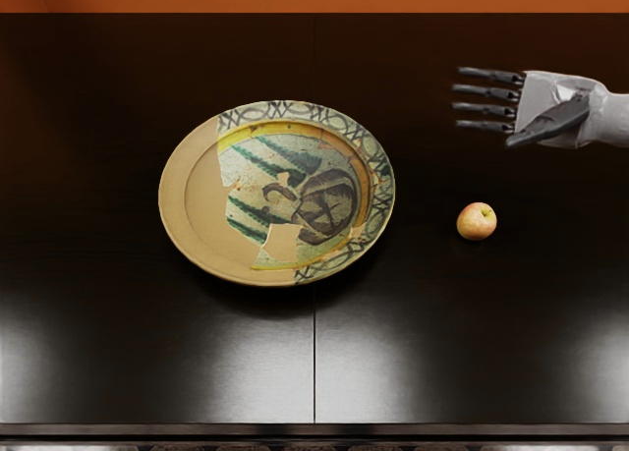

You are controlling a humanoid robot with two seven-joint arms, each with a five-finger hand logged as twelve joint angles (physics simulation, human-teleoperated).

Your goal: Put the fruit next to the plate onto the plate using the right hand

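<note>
Step in hand: reach & grasp, no contact yet. Apple point(477, 220) sits on the bench point(442, 353) at 3 o'clock of the plate point(177, 191), near its rim but apart from it, nothing touching it. Right hand point(545, 107) is well apart from the apple, at abt 1 o'clock of it. Its fingers point(486, 108) are released: four straight, side by side, pointing toward 9 o'clock, thumb slanted below them, holding nothing. How high the hand is over the bench I can't tell from this one view. Left arm not in view. To do it well, IMO: bring the hand toward 7 o'clock till it's over the apple, palm down, fingers wide so they straddle the fruit. Then close thumb vs. fingers round its widest part, apple centred, not pinched at the tips. It's round & smooth, so a glancing touch prob. sends it rolling; come down straight, no sideways sweep. Once gripped, lift clear of the plate's raised rim before going toward 9 o'clock. Set it down low, near the plate's middle, so it doesn't roll out on release.
</note>
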